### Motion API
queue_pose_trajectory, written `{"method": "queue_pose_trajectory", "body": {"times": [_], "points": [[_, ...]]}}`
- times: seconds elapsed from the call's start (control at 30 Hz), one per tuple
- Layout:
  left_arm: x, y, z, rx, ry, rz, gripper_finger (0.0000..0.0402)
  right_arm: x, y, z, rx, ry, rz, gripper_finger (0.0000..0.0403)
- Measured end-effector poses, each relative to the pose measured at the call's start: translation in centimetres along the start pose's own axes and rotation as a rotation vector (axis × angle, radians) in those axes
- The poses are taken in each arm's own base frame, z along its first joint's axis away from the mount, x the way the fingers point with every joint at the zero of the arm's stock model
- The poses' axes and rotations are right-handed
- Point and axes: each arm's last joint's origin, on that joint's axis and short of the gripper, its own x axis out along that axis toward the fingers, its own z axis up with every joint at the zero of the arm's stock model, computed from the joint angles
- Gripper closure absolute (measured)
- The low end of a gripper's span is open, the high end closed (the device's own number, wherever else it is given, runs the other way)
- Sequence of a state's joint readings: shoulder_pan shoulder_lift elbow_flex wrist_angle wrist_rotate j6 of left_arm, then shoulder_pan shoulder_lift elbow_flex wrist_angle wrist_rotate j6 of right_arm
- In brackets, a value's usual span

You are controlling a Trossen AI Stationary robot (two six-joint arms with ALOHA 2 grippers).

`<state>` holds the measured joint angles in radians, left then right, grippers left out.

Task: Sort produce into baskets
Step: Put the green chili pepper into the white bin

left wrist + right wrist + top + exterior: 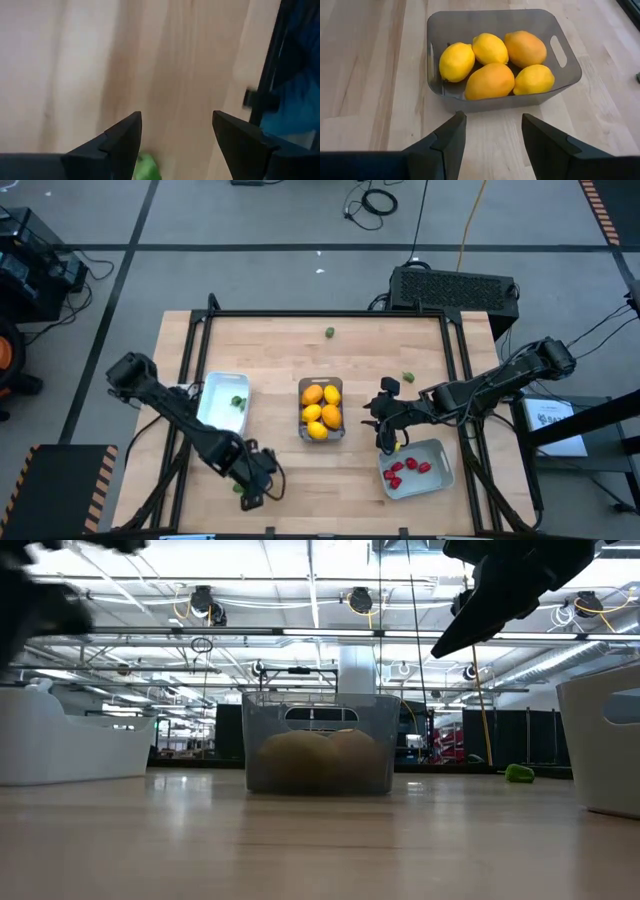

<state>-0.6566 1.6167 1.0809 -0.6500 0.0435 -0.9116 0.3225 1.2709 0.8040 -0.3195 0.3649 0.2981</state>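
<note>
You are hovering the left gripper [172, 137] over a small green piece [146, 167], which is sitting just under the jaws, close against one finger, near the table's front edge. The jaws are standing spread and empty. Shift until the piece is lying midway between the fingers before you lower and close, since it looks likely to roll. Farther off, the white tray [215, 392] is already holding two green pieces. Your right gripper [492, 142] is waiting with jaws parted and empty; just ahead of them sits the clear basket [565, 75] of lemons [490, 80].
</note>
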Motion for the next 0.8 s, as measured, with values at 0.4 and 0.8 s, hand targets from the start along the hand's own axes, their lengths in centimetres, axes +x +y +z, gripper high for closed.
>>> {"method": "queue_pose_trajectory", "body": {"times": [0.4,0.8], "points": [[1.0,-0.8,-3.8,-0.049,0.137,0.142,0.0153,0.0,0.0,0.0,0.0,0.0,0.0,0.022],[3.1,-1.2,-5.5,-0.001,0.105,0.264,0.0153,0.0,0.0,0.0,0.0,0.0,0.0,0.022]]}}
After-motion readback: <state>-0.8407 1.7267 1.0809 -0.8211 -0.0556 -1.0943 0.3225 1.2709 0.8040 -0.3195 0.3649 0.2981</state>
